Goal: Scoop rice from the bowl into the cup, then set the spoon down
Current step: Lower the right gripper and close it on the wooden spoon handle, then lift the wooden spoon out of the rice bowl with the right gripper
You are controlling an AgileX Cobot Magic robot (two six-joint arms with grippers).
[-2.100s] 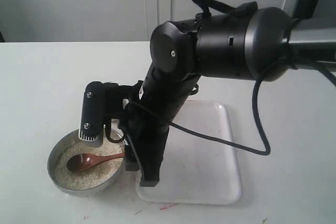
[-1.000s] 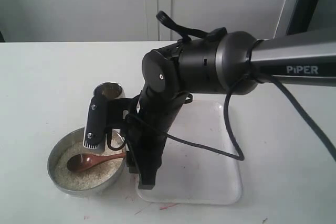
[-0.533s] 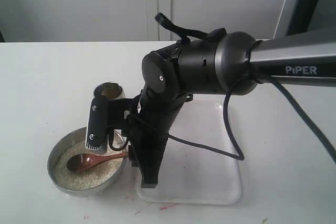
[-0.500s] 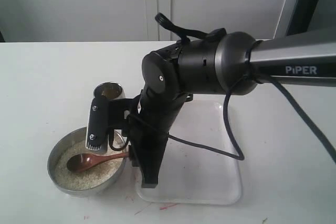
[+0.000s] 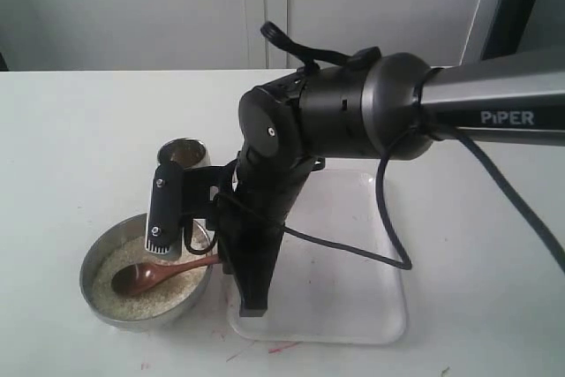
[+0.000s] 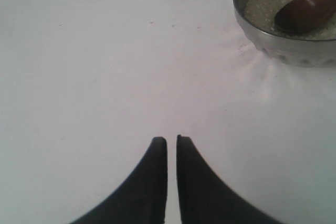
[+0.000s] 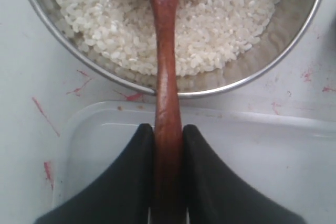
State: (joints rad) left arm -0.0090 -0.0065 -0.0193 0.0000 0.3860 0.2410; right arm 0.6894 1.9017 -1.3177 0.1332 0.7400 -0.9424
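Note:
The steel bowl (image 5: 86,275) sits at the front left with off-white rice (image 5: 110,299) in it. The dark wooden spoon (image 5: 159,274) lies with its oval end on the rice and its handle over the rim. My right gripper (image 5: 219,261) is shut on that handle. In the right wrist view the gripper (image 7: 168,130) clamps the spoon (image 7: 166,72) just outside the bowl (image 7: 296,38), above the clear tray. The small steel cup (image 5: 184,154) stands behind the bowl. My left gripper (image 6: 171,139) hovers slightly open and empty over bare table, apart from the bowl (image 6: 286,48).
A clear plastic tray (image 5: 357,293) lies right of the bowl, under the right arm; its edge (image 7: 262,145) shows below the gripper. Red marks dot the white table (image 5: 71,147). A black cable (image 5: 388,245) loops over the tray.
Since two seconds ago the right arm has come down, uncovering the cup. In the last half second the spoon's oval end slid slightly forward in the rice; the grip has tightened.

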